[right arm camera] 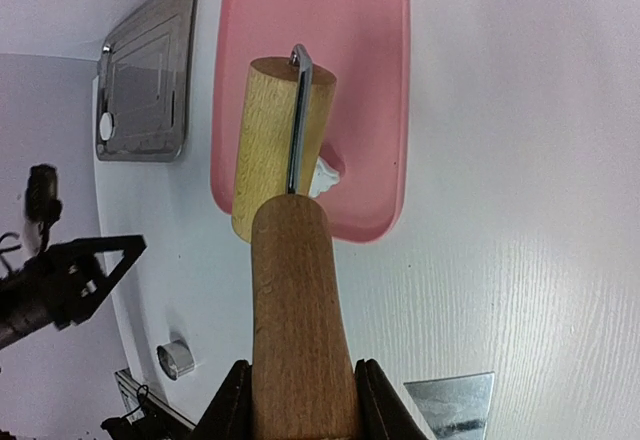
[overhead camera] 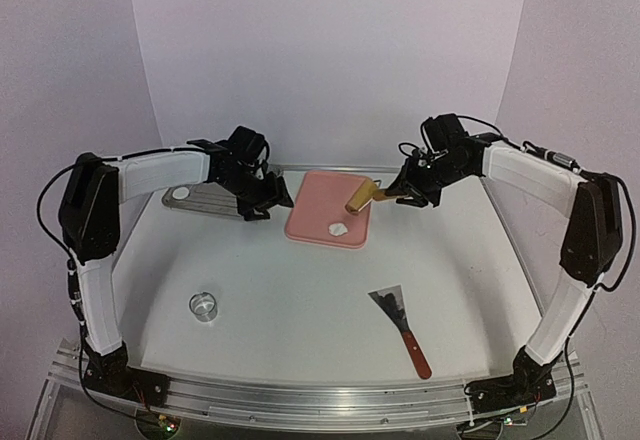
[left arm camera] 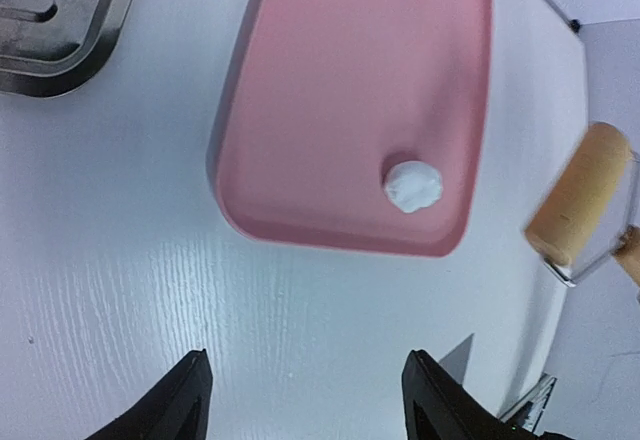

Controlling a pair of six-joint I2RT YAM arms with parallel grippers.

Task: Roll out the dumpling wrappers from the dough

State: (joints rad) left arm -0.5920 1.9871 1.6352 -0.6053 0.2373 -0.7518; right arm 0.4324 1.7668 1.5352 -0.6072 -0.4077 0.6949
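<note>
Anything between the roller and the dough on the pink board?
Nothing visible. The right gripper holds the roller at the pink board's right edge. The dough lump lies uncovered near the front edge.

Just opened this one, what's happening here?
The right hand grips a wooden roller by its handle, drum by the pink board, where a small dough lump sits. The left hand is open and empty beside the board. One wrapper lies on the metal tray; cutter and scraper lie untouched.

roller (right arm camera: pixel 265 150): bare wood, matt | pink board (left arm camera: pixel 350 80): smooth plastic | tray (left arm camera: pixel 50 20): shiny metal | table (left arm camera: pixel 150 310): glossy, grained | dough (left arm camera: pixel 412 186): matt
</note>
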